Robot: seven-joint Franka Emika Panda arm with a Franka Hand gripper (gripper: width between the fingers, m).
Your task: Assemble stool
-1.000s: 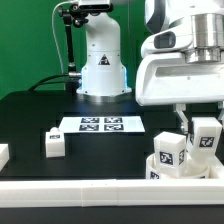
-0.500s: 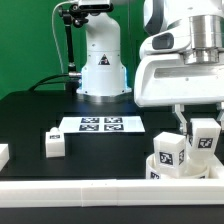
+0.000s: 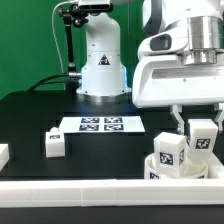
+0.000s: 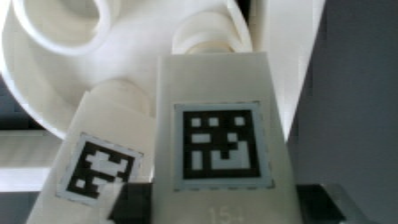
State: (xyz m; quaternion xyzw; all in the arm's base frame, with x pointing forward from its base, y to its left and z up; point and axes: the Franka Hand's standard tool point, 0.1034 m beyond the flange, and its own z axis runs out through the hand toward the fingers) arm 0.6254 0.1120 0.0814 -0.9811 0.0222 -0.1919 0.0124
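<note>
Upright leg (image 3: 204,138) stands directly under the end effector (image 3: 201,124) — between its fingers.

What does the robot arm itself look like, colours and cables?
The arm is glossy white with rounded shells and a silver metal section above the gripper. The gripper has a boxy white body with a grey band and thin grey fingers.

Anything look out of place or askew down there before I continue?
Nothing spilled or damaged. One loose leg lies on the table, apart from the seat. At the seat, one standing leg looks tilted away from its neighbour in the wrist view, though that may be perspective.
</note>
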